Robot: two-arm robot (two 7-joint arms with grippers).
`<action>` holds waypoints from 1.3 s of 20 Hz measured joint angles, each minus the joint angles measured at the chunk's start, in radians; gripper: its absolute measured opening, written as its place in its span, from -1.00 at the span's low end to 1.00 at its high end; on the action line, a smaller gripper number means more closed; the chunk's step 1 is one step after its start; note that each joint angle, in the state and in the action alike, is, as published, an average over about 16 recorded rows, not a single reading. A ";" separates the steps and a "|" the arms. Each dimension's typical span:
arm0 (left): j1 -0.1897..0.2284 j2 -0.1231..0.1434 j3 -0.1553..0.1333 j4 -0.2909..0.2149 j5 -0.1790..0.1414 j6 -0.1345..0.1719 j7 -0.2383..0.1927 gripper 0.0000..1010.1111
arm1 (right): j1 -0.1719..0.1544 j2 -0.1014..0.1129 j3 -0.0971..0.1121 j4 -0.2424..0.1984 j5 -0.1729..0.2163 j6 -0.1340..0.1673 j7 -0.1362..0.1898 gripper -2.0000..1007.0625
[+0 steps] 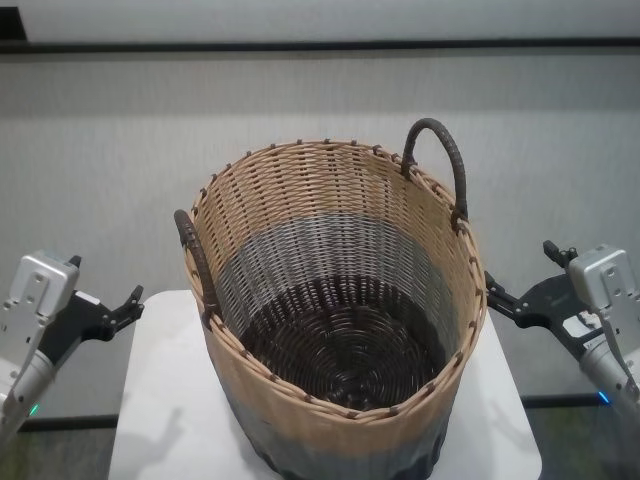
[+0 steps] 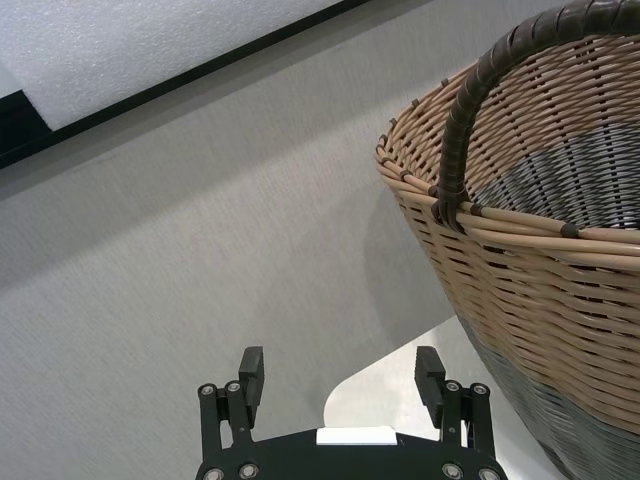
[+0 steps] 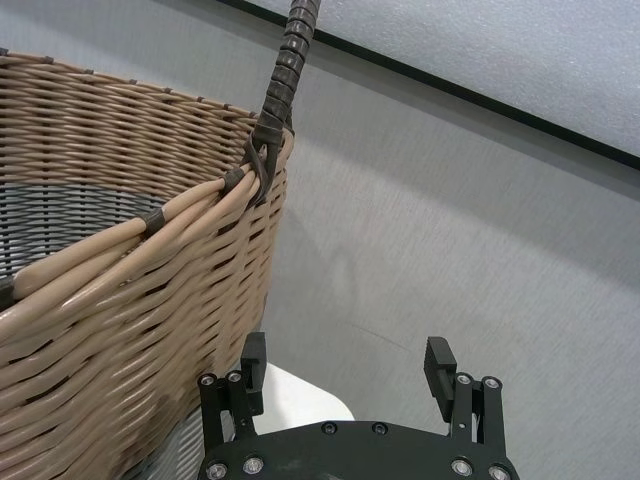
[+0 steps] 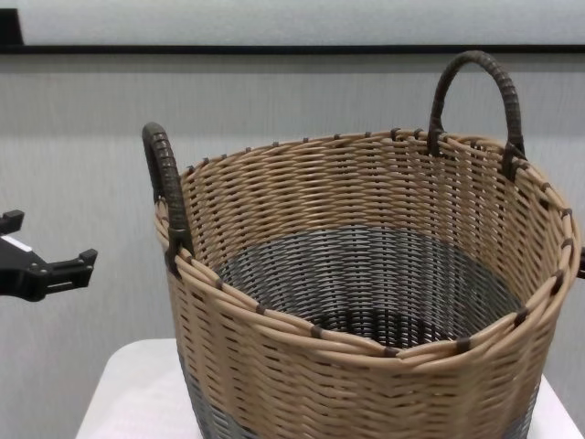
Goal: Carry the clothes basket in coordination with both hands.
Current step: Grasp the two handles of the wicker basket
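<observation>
The clothes basket (image 1: 330, 250) stands upright on a white table (image 1: 160, 400), tan above, grey and dark below, and nothing lies inside. One dark handle (image 1: 195, 260) rises from the rim on its left and the other handle (image 1: 445, 165) on its right. My left gripper (image 1: 104, 282) hovers open to the left of the basket, apart from it and below the rim. On the other side, my right gripper (image 1: 520, 268) is open close to the basket wall, with no touch that I can see. The left wrist view shows the open left gripper (image 2: 340, 370) beside the basket (image 2: 540, 300). The right wrist view shows the open right gripper (image 3: 345, 360) next to the basket (image 3: 120, 330).
A pale wall with a dark horizontal strip (image 1: 320, 45) stands close behind the table. The table is small, and the basket covers most of its top. Open space lies on both sides of the table, where the arms are.
</observation>
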 joint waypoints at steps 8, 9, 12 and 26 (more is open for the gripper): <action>0.000 0.000 0.000 0.000 0.000 0.000 0.000 0.99 | -0.001 -0.002 0.003 0.000 -0.003 0.001 0.002 1.00; 0.000 0.000 0.000 0.000 0.000 0.000 0.000 0.99 | -0.001 -0.002 0.004 0.000 -0.003 0.001 0.002 1.00; 0.000 0.000 0.000 0.000 0.000 0.000 0.000 0.99 | -0.002 -0.002 0.004 0.000 -0.003 0.001 0.003 1.00; -0.001 0.007 -0.008 -0.012 -0.011 0.020 -0.044 0.99 | 0.000 -0.004 0.014 0.020 0.007 0.025 0.030 1.00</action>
